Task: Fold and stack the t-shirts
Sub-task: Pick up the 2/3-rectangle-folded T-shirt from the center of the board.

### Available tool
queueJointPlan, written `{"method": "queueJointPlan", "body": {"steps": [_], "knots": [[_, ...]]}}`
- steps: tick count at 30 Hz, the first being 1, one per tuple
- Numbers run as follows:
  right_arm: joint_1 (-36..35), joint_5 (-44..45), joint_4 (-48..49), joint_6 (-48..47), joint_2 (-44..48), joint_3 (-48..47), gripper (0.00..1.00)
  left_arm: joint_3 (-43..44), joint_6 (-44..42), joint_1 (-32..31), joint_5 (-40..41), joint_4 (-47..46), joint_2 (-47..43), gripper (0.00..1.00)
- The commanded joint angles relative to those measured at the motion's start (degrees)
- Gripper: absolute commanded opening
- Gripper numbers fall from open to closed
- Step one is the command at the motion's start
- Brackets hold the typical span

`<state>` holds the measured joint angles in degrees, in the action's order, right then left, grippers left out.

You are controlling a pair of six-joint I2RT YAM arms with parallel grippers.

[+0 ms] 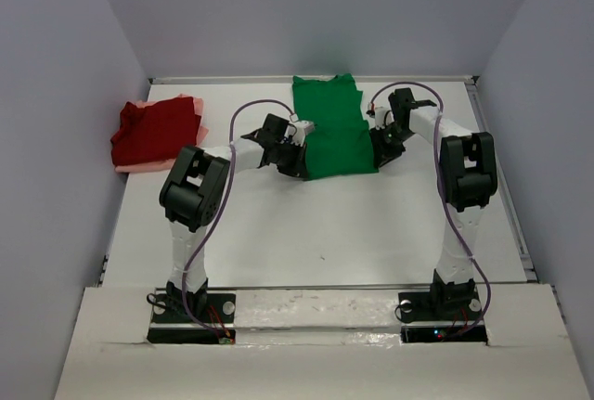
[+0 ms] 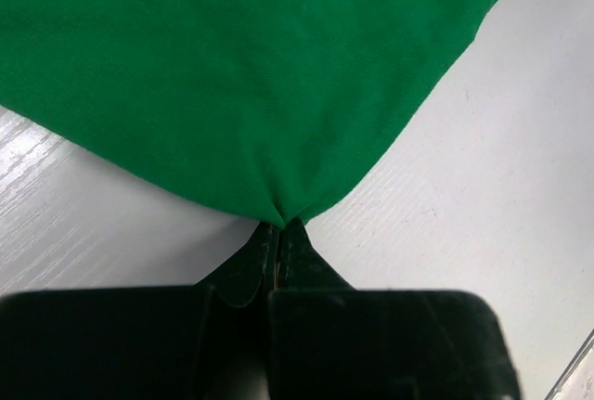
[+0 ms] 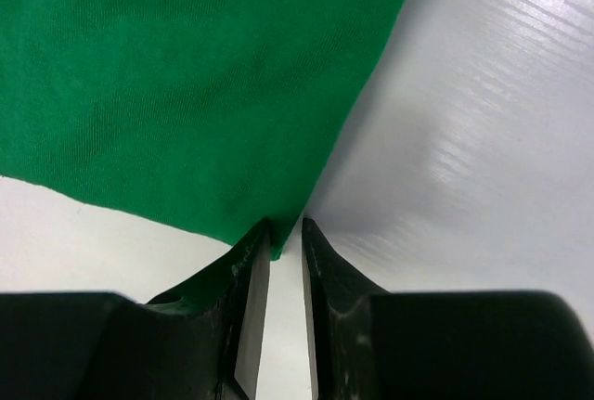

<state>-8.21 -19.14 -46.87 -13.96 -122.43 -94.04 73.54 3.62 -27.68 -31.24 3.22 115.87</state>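
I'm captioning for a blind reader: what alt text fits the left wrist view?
The left arm's jaws are shut on a corner of the green t-shirt, which spreads away from the camera over the white table.

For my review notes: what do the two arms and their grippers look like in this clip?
The left arm and right arm have white links with bulky black joint housings and black base plates. A thin purple cable loops along each. The left gripper and right gripper have dark, glossy fingers tapering to narrow tips.
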Motion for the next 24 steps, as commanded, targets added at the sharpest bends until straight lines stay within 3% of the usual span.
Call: {"method": "queueJointPlan", "body": {"steps": [1,19,22,24], "knots": [[0.12,-1.78,-1.64,-0.63,-1.05,-2.64,0.26,1.17,-1.24,-0.88,1.0,2.84,-1.53,0.0],[0.12,-3.63,-3.67,-1.34,0.97,-0.45,0.37,0.64,-2.3,-1.59,2.59,2.93,-3.29,0.0],[0.12,-3.8,-3.58,-1.69,0.53,0.52,0.32,0.64,-2.39,-1.58,2.77,3.02,-3.64,0.0],[0.12,-3.45,-3.23,-1.86,0.0,0.96,0.17,0.55,-2.47,-1.59,2.77,3.1,-3.81,0.0]]}}
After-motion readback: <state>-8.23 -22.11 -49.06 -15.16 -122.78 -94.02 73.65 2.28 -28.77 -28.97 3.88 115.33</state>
